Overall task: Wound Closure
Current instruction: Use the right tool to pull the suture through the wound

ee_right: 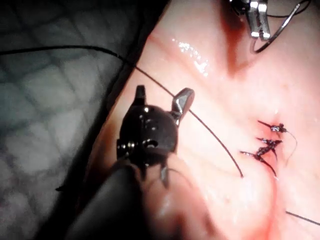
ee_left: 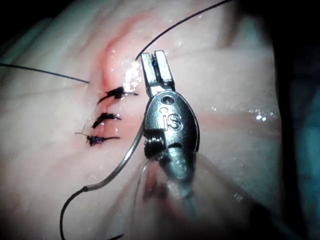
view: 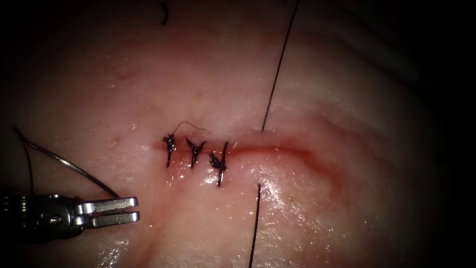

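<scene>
- While three knotted stitches (view: 196, 154) close the left end of the cut (view: 277, 149), the stretch to their right stays unclosed — the closure is judged partly done.
- Thread (view: 277, 69) enters the tissue (view: 347, 99) just above the cut, right of the third stitch; more thread emerges below the cut.
- Left tool (view: 130, 210) lies well below and left of the stitches, jaws slightly parted, holding nothing.
- Needle (view: 74, 166) lies on the tissue just above the left tool, not in the tissue — apparently not touching the jaws.
- Right tool (ee_right: 162, 102) hovers with jaws spread, empty; thread passes close beside it.
</scene>
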{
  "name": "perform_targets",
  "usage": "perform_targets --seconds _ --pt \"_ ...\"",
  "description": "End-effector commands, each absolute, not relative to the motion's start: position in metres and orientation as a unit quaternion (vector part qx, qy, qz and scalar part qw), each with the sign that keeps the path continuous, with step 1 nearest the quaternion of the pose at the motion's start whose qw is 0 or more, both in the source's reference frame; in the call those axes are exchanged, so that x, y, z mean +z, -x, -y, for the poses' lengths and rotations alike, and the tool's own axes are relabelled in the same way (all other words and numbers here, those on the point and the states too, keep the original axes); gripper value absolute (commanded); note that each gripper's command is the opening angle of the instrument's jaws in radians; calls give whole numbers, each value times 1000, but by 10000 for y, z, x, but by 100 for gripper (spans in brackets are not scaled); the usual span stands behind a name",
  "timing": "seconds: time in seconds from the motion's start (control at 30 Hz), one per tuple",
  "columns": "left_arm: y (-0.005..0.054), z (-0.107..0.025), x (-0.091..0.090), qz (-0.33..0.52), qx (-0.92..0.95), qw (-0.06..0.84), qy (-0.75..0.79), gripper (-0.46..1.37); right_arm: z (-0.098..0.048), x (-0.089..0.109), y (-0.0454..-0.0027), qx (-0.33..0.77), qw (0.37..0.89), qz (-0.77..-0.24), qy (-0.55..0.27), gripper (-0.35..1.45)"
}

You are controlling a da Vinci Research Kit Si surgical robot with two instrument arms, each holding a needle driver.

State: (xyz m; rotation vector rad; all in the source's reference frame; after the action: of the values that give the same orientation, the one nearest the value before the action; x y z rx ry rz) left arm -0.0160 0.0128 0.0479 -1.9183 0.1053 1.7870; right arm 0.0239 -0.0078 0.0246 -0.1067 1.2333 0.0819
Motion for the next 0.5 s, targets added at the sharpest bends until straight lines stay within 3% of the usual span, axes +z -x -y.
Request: perform_targets --seconds 0.03,0.27,0.5 --pt "160 -129 480 -39 658 255 707 -35 76 247 -235 38 816 -575 48 127" --pt "161 -129 479 -39 658 255 707 -35 41 278 -208 61 820 -565 69 124" --pt "161 -129 479 -39 658 255 707 -35 3 326 -214 78 827 -551 82 129"
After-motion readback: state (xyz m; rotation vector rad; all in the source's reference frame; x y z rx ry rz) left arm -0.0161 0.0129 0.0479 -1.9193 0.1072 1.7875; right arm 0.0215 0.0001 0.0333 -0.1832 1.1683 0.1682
